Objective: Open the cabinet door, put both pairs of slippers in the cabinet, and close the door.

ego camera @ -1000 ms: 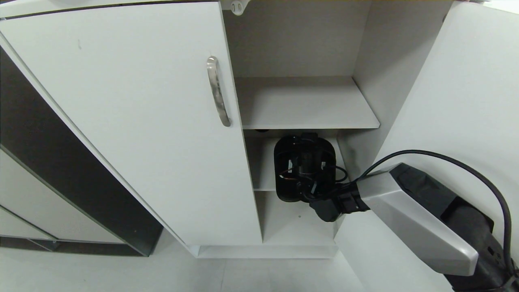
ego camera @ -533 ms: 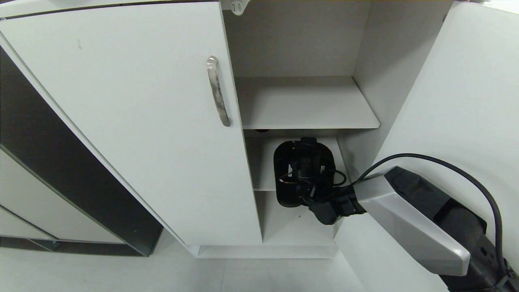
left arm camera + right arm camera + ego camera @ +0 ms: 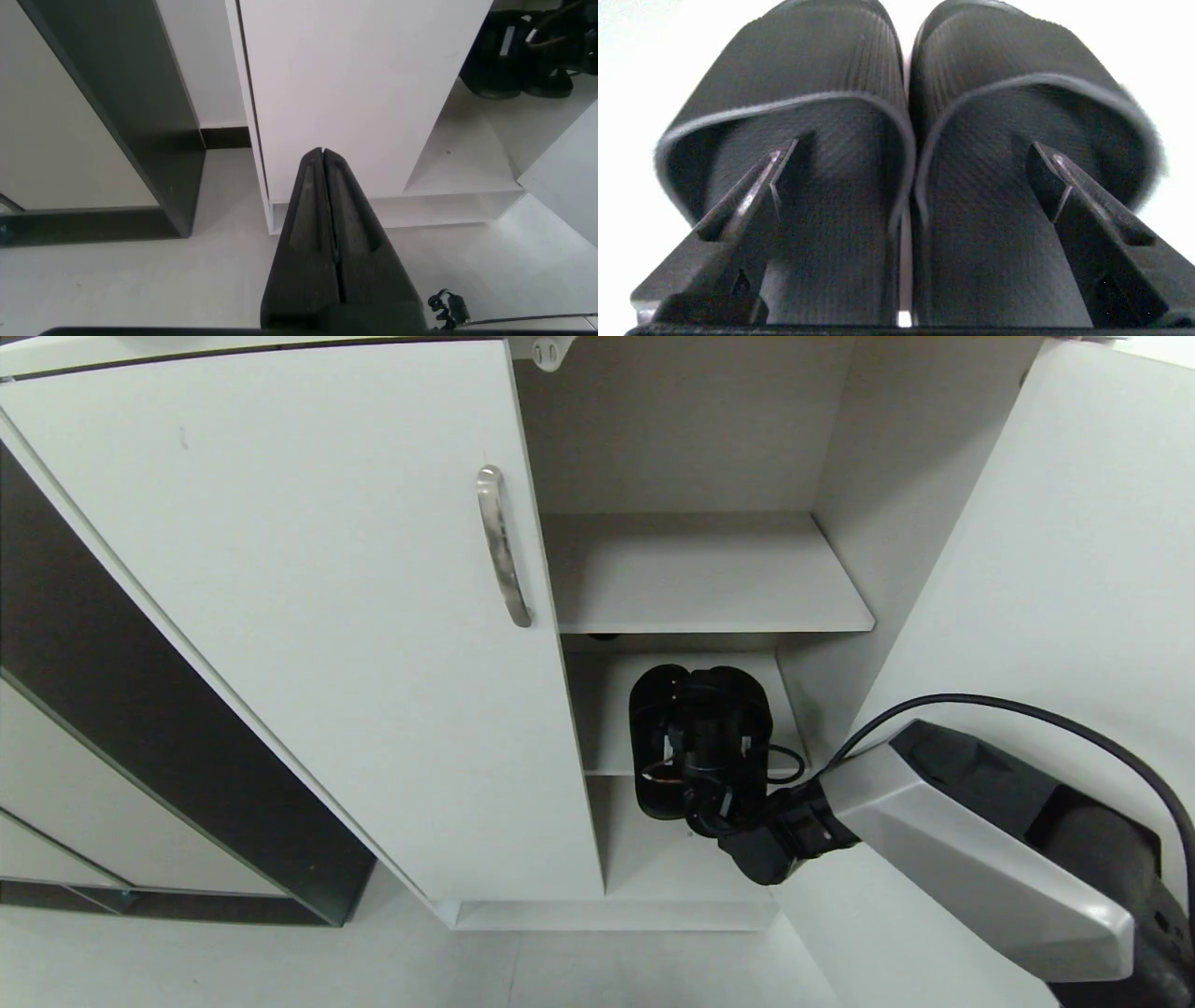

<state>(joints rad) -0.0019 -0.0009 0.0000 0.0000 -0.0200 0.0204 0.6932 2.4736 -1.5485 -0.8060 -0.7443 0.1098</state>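
In the open right half of the cabinet point(image 3: 840, 457), a pair of black slippers point(image 3: 700, 737) sits side by side at the level of the middle shelf point(image 3: 607, 719). The heels overhang the shelf's front edge above the bottom compartment point(image 3: 672, 859). Whether the soles rest on the shelf cannot be told. Above the pair, the upper shelf point(image 3: 700, 574) juts forward. To the robot's left the closed left door point(image 3: 308, 616), with its metal handle point(image 3: 502, 546), borders the opening close beside the slippers. To the right the open right door point(image 3: 1055, 569) stands swung out, and the right arm point(image 3: 934, 840) reaches in between it and the shelves, its cable point(image 3: 1027, 709) arching over it. Further left a dark panel point(image 3: 140, 728) leans along the cabinet, and pale floor point(image 3: 280, 961) lies in front.

The right gripper point(image 3: 913, 145) sits at the heel end of the pair with its jaws spread wide. One finger lies over each footbed, and the tips reach the edges of the straps, well clear of the seam where the two slippers meet. No squeeze on the pair shows.

The left gripper point(image 3: 320, 154) hangs over the floor before the closed door, well apart from the slippers. Its jaws are pressed together with nothing between them.
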